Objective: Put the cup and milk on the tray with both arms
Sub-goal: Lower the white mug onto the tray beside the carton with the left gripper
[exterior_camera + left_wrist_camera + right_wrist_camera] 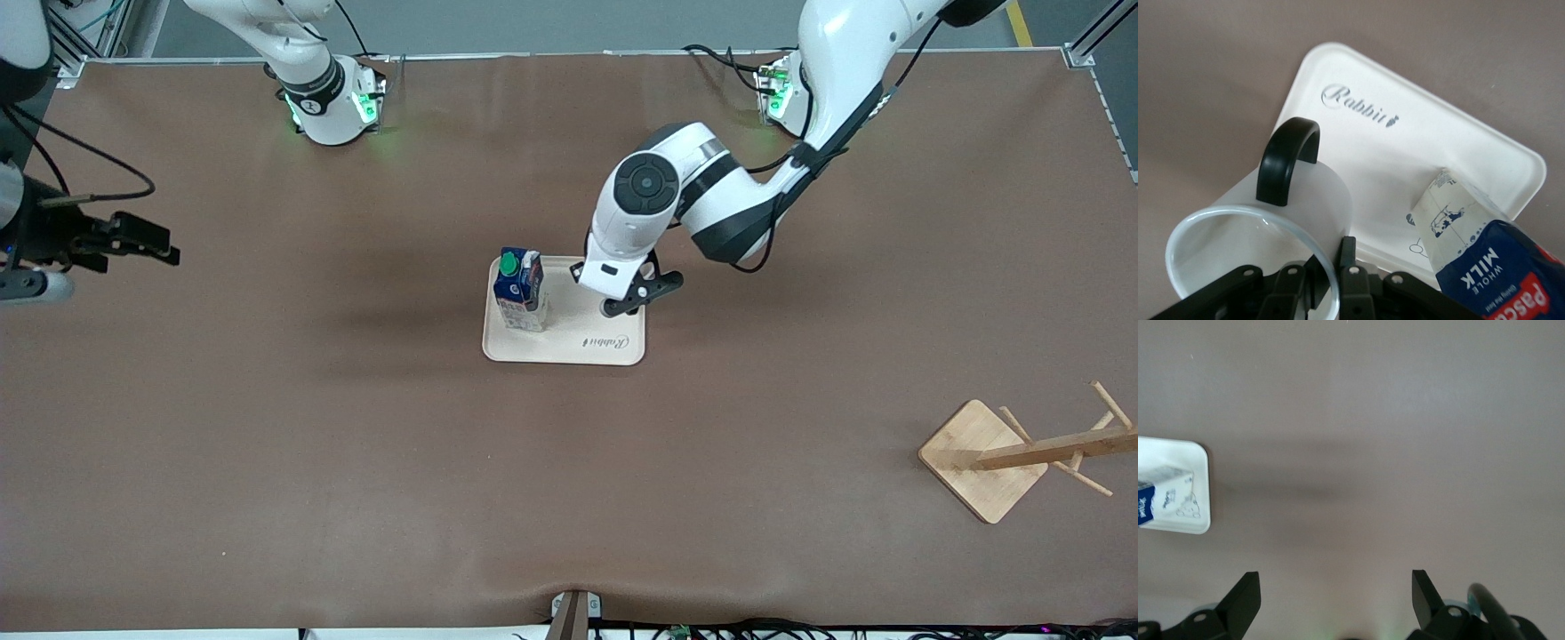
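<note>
Table: brown mat is carrying the tray; milk carton is standing at its right-arm end.
Left gripper: you are pinching the mug rim over the free end, ready for setting down.
Right gripper: moving, spread wide, holding nothing.

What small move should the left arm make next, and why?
Probably lower the cup onto the bare part of the tray beside the milk. The left gripper is shut on its rim, over the tray. The right gripper is moving, open, off the tray.
</note>
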Motion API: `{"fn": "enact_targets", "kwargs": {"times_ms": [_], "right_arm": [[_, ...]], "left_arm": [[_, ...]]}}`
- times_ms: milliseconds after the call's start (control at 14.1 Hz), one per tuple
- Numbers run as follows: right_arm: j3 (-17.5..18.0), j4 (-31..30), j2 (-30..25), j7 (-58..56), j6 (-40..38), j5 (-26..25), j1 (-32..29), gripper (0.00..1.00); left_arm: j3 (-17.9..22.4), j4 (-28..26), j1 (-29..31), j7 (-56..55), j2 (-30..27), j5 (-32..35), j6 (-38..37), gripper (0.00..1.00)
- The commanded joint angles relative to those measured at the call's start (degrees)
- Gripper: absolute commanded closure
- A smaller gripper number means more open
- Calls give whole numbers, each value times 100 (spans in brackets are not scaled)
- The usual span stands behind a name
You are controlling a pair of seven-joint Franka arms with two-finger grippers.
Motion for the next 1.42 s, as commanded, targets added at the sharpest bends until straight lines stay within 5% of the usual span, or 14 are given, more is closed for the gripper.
{"fn": "enact_targets", "kwargs": {"times_ms": [0,285,782,925,1067,1351], "right_arm": [[34,-368,-234,-85,201,-136,-66,0],[34,-394,-251,-94,280,-136,-75,0],[-150,-227,-400,-68,184,-153,-5,0],[-308,-227,-409,-67,192,-144,135,0],[-623,-227,-409,-67,192,-144,451,0],[-695,-227,-409,-67,201,-144,514,0]], "left_arm": [[280,282,-358,-169,295,154,-25,100],[1062,282,-1106,-204,462,136,1,100],[1169,291,-1133,-204,699,128,344,96],[1169,308,-1107,-204,682,136,353,40],[1169,509,-1072,-186,664,119,353,0],[1169,660,-783,-142,402,163,309,0]]}}
